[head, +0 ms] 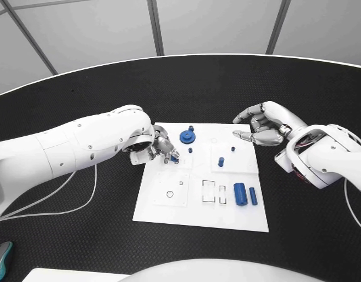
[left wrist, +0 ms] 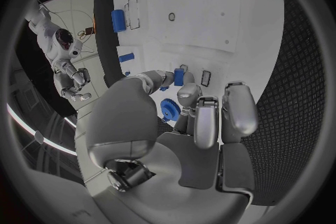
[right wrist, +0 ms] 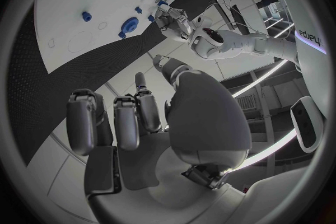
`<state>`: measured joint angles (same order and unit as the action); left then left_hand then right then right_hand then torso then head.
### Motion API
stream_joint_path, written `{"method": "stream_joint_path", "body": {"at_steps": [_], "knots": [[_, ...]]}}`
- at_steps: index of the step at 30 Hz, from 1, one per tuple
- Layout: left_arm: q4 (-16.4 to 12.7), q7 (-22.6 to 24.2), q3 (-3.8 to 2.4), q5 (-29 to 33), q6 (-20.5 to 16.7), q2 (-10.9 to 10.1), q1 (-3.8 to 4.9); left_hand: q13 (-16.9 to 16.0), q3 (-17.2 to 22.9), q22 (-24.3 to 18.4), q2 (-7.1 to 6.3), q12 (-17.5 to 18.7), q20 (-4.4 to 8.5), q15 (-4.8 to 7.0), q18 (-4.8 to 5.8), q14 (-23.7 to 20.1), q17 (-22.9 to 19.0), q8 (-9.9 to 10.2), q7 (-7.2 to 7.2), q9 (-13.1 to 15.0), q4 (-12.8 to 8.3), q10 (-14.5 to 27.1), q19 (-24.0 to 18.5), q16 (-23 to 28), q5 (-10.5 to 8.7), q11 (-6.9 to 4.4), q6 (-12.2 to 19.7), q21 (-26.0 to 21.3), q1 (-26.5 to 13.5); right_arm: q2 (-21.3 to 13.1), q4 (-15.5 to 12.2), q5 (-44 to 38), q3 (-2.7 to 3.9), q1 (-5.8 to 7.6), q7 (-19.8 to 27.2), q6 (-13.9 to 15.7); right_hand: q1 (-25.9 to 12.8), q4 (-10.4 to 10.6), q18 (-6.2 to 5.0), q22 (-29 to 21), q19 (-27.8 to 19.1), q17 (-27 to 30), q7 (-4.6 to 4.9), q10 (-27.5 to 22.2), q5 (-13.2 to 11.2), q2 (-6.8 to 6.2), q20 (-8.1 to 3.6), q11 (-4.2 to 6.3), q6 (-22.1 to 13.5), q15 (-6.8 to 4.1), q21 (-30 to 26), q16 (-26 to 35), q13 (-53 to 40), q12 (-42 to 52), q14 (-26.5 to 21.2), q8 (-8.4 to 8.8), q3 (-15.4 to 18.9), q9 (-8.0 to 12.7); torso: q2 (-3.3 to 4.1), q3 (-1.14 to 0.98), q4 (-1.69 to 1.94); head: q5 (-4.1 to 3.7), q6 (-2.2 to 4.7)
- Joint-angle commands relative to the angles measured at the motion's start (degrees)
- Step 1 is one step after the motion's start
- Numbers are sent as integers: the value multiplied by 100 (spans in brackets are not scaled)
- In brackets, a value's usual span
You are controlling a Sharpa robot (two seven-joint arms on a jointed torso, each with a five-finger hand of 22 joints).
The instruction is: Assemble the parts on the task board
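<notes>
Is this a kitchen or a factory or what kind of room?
Probably a robot lab or test room. A round black table holds a white task board with small blue parts for practice. The left hand pinches one blue piece; the right hand hovers empty.

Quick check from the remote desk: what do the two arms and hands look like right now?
Both arms are glossy white, rounded shells. The left hand and right hand are silver metal with dark grey finger pads. Thin white cables trail off the left arm.
</notes>
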<state>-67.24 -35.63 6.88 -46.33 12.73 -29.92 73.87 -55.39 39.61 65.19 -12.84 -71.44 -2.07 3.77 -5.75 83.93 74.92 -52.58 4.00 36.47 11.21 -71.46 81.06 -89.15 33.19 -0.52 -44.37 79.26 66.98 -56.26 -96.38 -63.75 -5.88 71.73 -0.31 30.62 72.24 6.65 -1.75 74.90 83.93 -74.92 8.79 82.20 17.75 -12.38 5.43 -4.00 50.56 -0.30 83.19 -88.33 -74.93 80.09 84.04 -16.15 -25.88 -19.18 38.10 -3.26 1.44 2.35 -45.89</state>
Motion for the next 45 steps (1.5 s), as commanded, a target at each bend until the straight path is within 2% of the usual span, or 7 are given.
{"method": "stream_joint_path", "body": {"at_steps": [1, 25, 45], "knots": [[13, -6, 0, -1, 9, 15, 0, 4, 988, 1, 49, -9, 27, 44, 84, 529, 1194, 18, -1, 5, -1030, -22, 2, 30, 12, -3, -40, 10, 7, -2, -3, 0, 0, 0, -1, 1, 34, 18, -28, 829, 274, -1039, -13, -13, 20, -18, -28, 31, 35, -36, -19, 35, -586, 10, 487, -26, -19, 8, 1, 4, 4, -13, -5], [136, -46, -1, -212, 134, 129, 0, -7, 980, 12, 46, -14, 28, 47, 87, 529, 1194, 18, -4, 6, -1040, -30, 7, 30, 28, -7, -44, 15, 9, -10, -21, 0, 0, 0, -16, -7, 36, 19, -27, 832, 276, -1039, -14, -10, 51, -19, -29, 31, 37, -37, -17, 35, -590, 14, 487, -28, -26, 12, 12, 18, 26, -69, -65], [186, -47, 0, -228, 237, 196, -7, -4, 978, 7, 46, -13, 28, 47, 86, 530, 1200, 18, -4, 7, -1042, -30, 5, 27, 30, -8, -45, 13, 10, -17, -32, 0, 1, 0, -23, -14, 38, 19, -27, 831, 276, -1044, -14, -12, 63, -18, -30, 32, 38, -37, -18, 34, -586, 10, 488, -29, -30, 13, 5, 21, 40, -91, -110]]}}
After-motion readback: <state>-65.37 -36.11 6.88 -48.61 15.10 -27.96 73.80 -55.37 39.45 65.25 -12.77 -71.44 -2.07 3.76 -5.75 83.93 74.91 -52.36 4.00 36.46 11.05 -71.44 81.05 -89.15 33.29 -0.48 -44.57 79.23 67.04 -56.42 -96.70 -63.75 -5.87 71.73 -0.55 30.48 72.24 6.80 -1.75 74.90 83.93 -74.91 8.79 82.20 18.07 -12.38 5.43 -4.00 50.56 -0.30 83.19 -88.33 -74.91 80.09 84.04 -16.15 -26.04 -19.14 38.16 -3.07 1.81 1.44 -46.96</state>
